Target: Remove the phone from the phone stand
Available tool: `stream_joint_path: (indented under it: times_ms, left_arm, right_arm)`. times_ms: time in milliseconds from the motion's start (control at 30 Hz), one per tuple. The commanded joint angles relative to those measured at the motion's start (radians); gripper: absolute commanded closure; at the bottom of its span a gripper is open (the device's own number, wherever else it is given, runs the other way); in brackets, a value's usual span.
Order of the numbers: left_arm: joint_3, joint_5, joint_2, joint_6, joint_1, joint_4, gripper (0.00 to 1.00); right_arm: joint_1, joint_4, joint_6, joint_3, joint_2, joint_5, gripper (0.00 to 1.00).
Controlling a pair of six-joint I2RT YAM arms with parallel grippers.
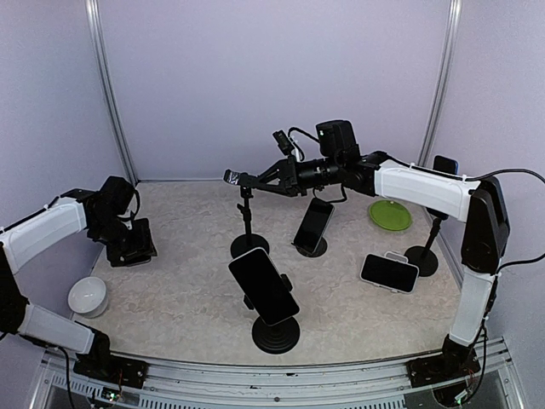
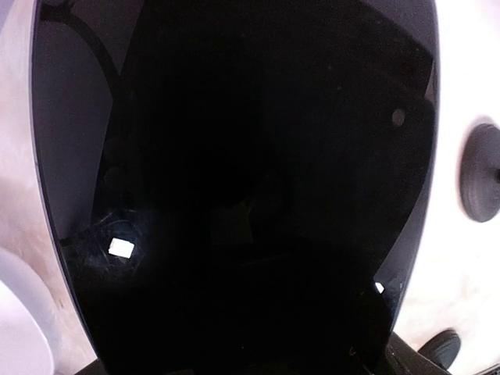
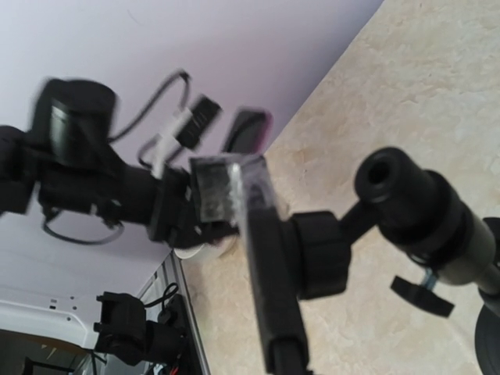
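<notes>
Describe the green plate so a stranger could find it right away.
Start at the far right corner of the table, near the right arm. The green plate lies flat there. It is the only brightly coloured thing among black stands and dark phones.

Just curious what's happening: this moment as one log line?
right gripper: shut on empty stand | left gripper: holding phone low near bowl

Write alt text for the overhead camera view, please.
The right gripper pinches the top of an empty stand in the middle; the left gripper is low at a dark phone on the left. Other phones sit on stands nearby.
</notes>
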Motion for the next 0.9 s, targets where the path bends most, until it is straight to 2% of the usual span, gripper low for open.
stream_joint_path:
  times_ms: [0, 333, 533, 733, 867]
  left_arm:
    - [-0.084, -0.042, -0.007, -0.11, -0.001, 0.05, 0.71]
    - [-0.201, -0.033, 0.055, -0.086, -0.001, 0.157, 0.68]
    - [-0.178, -0.028, 0.139, -0.035, -0.004, 0.166, 0.61]
    - [-0.165, -0.029, 0.214, -0.012, 0.0, 0.143, 0.52]
    - [-0.159, -0.029, 0.257, -0.006, 0.0, 0.138, 0.35]
  right_arm:
    - [-0.016, 0.008, 0.001, -0.013, -0.009, -0.002, 1.0]
    - [-0.016, 0.012, 0.001, -0.008, -0.004, -0.007, 1.0]
    - [-0.016, 0.03, 0.008, -0.015, 0.0, -0.011, 1.0]
    - [-0.016, 0.047, 0.017, -0.023, 0.0, -0.009, 1.0]
    - [-0.016, 0.062, 0.024, -0.038, -0.004, -0.01, 1.0]
